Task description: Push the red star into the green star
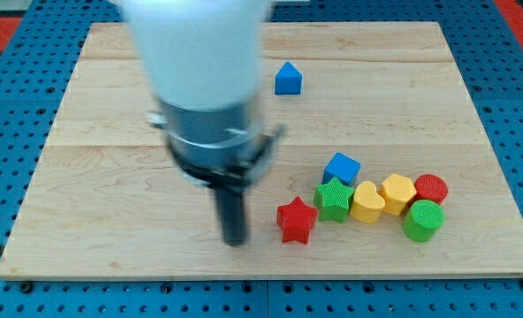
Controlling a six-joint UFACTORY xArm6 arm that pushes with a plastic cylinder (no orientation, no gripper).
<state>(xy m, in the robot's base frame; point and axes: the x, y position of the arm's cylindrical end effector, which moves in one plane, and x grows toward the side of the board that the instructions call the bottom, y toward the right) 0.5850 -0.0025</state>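
The red star lies on the wooden board near the view's bottom, right of centre. The green star sits just up and to its right, touching or nearly touching it. My tip is on the board to the left of the red star, a short gap away and slightly lower in the view. The arm's white and grey body above is blurred and hides the board's upper left middle.
A blue cube sits above the green star. A yellow heart, a yellow hexagon, a red cylinder and a green cylinder cluster to its right. A blue block sits near the top.
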